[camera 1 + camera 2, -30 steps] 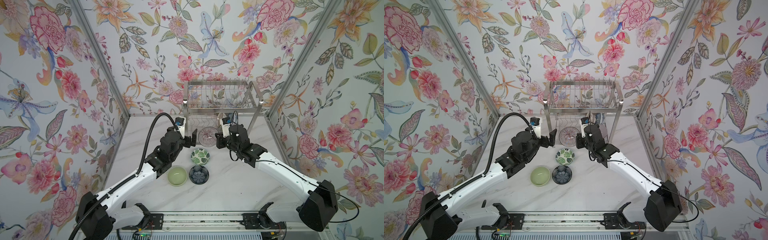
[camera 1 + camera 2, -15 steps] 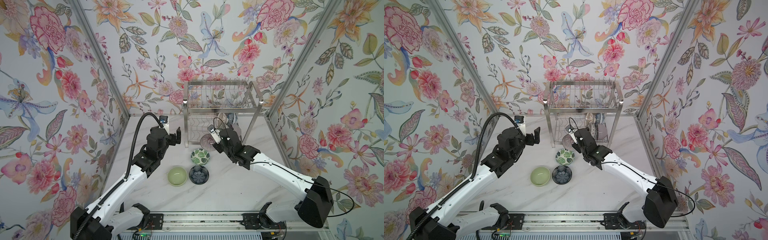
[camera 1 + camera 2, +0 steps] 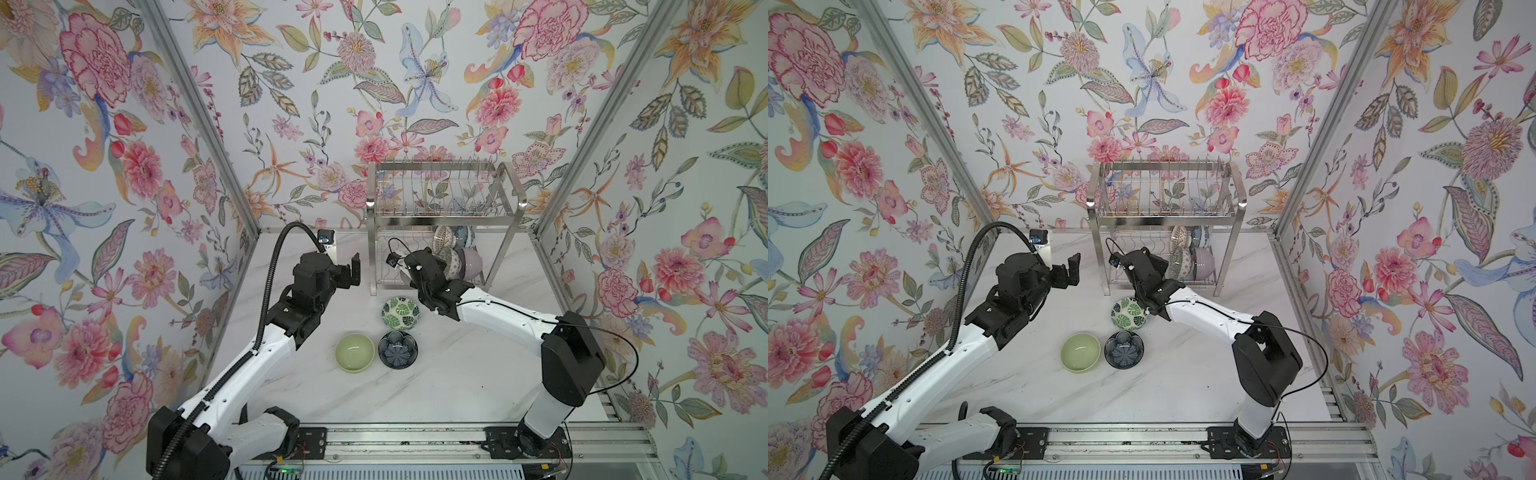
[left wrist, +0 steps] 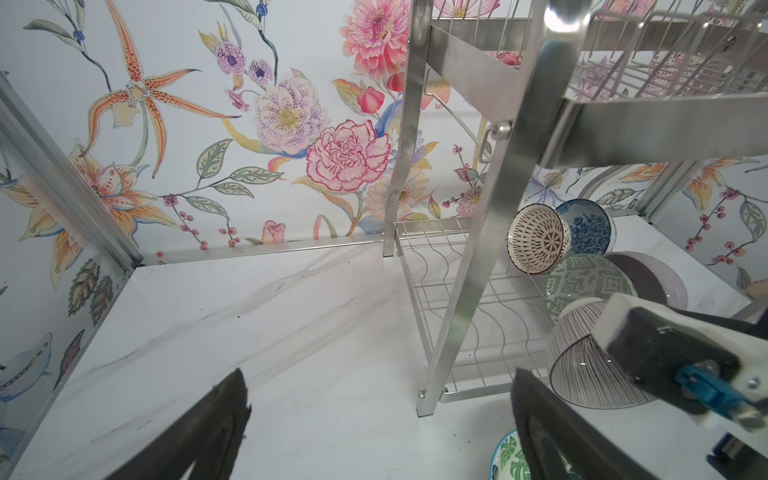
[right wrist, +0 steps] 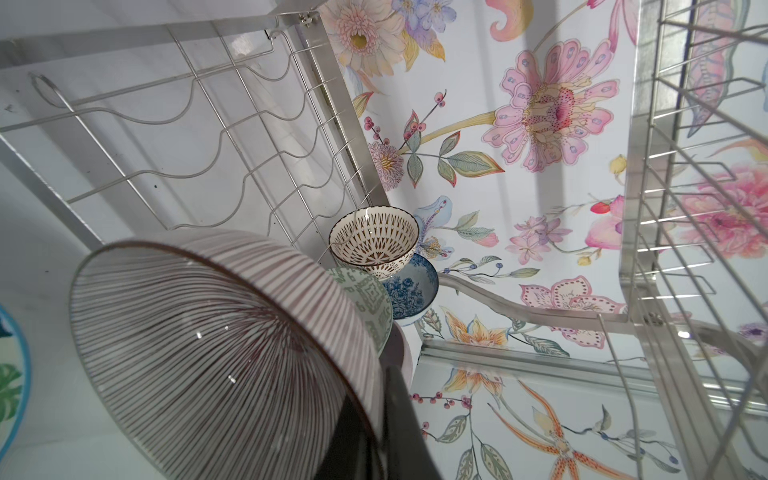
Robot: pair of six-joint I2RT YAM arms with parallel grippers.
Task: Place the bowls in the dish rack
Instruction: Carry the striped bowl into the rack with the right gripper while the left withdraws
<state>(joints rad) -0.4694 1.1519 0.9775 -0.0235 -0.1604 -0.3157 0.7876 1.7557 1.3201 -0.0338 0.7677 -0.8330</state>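
Grips the purple-lined bowl [image 5: 208, 353] by its rim in the right claw [image 5: 370, 419] — shut on it, bowl tipped on its side, foot toward the bowls already in. Holds it at the front of the lower shelf [image 4: 457, 299] of the dish rack [image 3: 440, 208], just beside the grey-green bowl [image 4: 590, 282]; cannot tell whether resting on the wavy wires or hanging just above. Behind, racked on edge: the white lattice bowl [image 4: 536, 239], the blue floral bowl [image 4: 590, 228], the lilac bowl [image 4: 648, 278].

Likely trouble, judged from here: could bump the grey-green bowl by pushing deeper and shove the packed row askew. Could roll out over the shelf's front edge if let go before seating in a wire dip, down toward the green leaf bowl [image 3: 401, 313] on the table [image 3: 457, 386] just in front of the rack — ceramic on ceramic. Could also drag the rim along, or clip the front leg [image 4: 469, 274], by backing out carelessly.

Further out on the table: the pale green bowl [image 3: 354, 352] and the navy bowl [image 3: 397, 350], side by side, well apart from both claws.

Reaches in with the right arm [image 3: 498, 311] from the near right, elbow raised, forearm slanting toward the middle, wrist bent into the lower tier. Hovers the left claw [image 4: 380, 395] spread wide and empty above the table left of the rack, fingers toward that front leg, left arm [image 3: 266, 349] stretched up from the near left.
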